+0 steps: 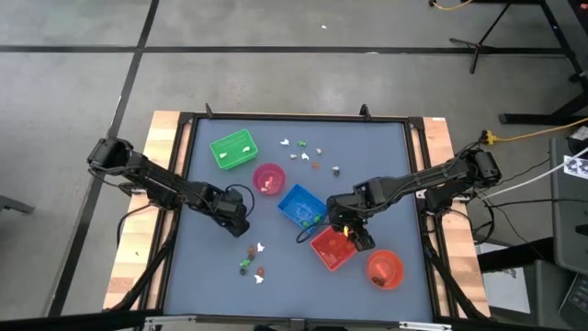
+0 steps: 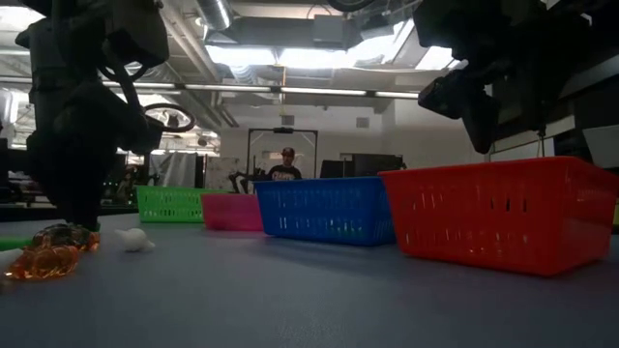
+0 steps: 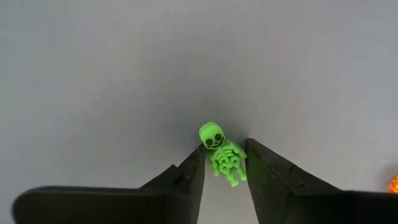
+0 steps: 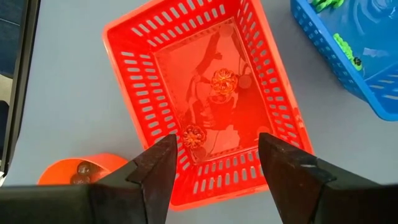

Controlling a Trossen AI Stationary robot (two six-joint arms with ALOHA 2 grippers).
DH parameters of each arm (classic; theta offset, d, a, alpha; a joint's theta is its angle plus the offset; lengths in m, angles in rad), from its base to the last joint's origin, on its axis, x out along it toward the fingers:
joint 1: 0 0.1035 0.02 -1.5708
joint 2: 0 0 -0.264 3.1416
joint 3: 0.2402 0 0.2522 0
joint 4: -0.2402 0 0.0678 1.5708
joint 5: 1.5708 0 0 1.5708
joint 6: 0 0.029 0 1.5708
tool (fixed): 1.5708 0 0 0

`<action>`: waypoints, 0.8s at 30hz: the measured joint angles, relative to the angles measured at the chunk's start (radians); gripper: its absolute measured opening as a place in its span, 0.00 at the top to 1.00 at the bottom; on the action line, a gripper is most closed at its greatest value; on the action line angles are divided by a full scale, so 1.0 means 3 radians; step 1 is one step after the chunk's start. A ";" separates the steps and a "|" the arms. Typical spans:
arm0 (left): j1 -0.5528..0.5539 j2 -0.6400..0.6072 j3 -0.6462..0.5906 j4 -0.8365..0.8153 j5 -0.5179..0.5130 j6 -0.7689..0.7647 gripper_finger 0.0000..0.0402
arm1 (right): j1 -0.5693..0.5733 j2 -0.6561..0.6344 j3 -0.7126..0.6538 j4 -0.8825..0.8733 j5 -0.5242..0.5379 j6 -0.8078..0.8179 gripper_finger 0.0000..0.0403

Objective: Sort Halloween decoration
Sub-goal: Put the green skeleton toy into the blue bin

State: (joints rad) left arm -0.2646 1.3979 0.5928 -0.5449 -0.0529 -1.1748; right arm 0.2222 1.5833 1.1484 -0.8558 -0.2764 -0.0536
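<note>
While left pincer (image 3: 225, 163) clamps green skeleton (image 3: 222, 155), right pincer (image 4: 214, 163) apart over red tray (image 4: 134, 56), blue tray (image 4: 373, 93) beside.

From above, the trinkets scattered at the far middle of the table (image 1: 386, 267) and the small cluster (image 1: 251, 260) near its front edge are too tiny to tell apart. The orange bowl (image 4: 78, 172) is half hidden behind the right gripper's finger (image 4: 155, 177). The green skeleton's (image 3: 222, 155) legs show between dark fingers. In the low view, both arms are cut off at the top.
</note>
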 joint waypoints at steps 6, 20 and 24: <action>0.0001 0.0003 -0.0002 0.0015 0.0029 -0.0001 0.86 | 0.0000 0.0000 0.0000 -0.0001 0.0000 0.0000 0.44; 0.0002 -0.0163 -0.0015 0.0116 0.0106 -0.0006 0.89 | 0.0000 0.0000 0.0000 0.0000 0.0000 -0.0009 0.44; 0.0006 -0.0174 -0.0014 0.0346 0.0096 -0.0005 0.89 | 0.0001 0.0000 0.0000 -0.0001 0.0000 -0.0009 0.44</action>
State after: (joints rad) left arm -0.2628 1.3457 0.5884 -0.4412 -0.0240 -1.1763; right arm 0.2224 1.5833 1.1484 -0.8560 -0.2764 -0.0564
